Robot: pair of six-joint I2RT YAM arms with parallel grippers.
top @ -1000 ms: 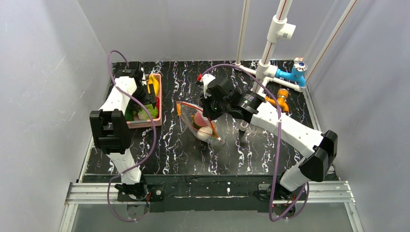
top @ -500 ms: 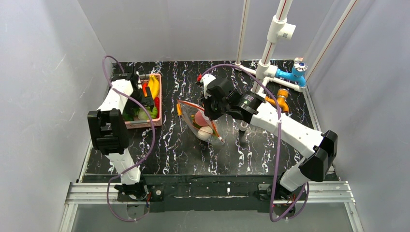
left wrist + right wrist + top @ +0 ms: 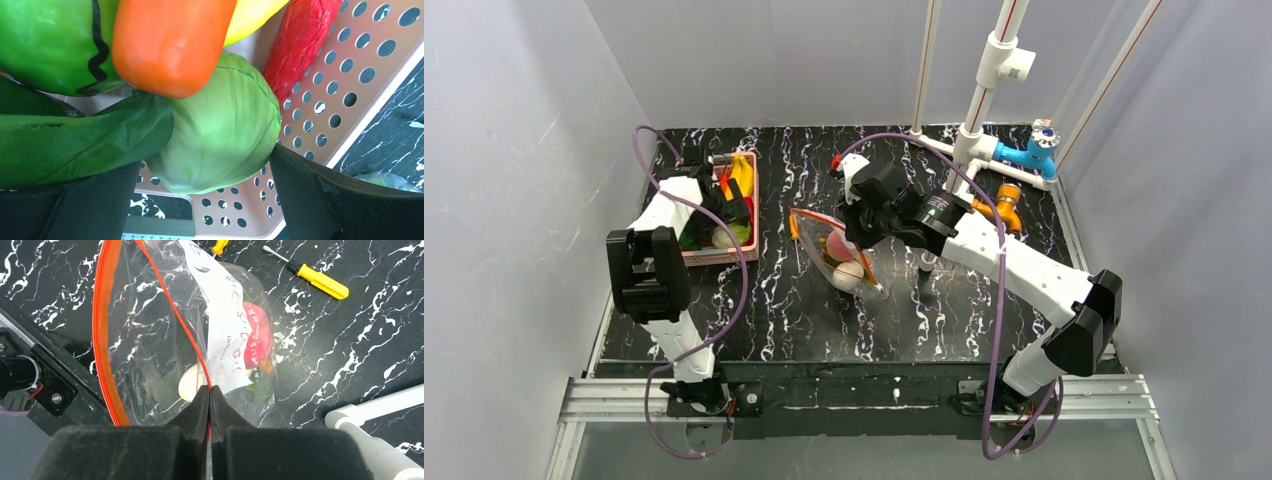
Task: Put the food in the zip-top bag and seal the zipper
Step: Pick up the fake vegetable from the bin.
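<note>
Straddling the green cabbage [image 3: 220, 125] in the upper-left pink basket [image 3: 720, 257] with left pincer [image 3: 202, 192] wide, pinching the zipper [image 3: 102, 340] of the zip-top bag [image 3: 150, 345] with right pincer [image 3: 209, 396].

Top cam's high behind the arm bases, looking down on the whole bench [image 3: 804, 320]. Left wrist cam's crammed into the basket [image 3: 345, 85] at the bench's left edge, and right wrist cam's close over the bag [image 3: 145, 330] mid-bench. Top view covers both spots.

A clear, crinkly plastic zip-top bag [image 3: 150, 330] lies mid-frame, mouth gaping, its thin orange-red zipper strip [image 3: 100, 340] unsealed. Inside: a red-pink ball [image 3: 261, 335] and a round white radish [image 3: 187, 384]. A round green cabbage [image 3: 225, 130] fills the left wrist view's centre.
</note>
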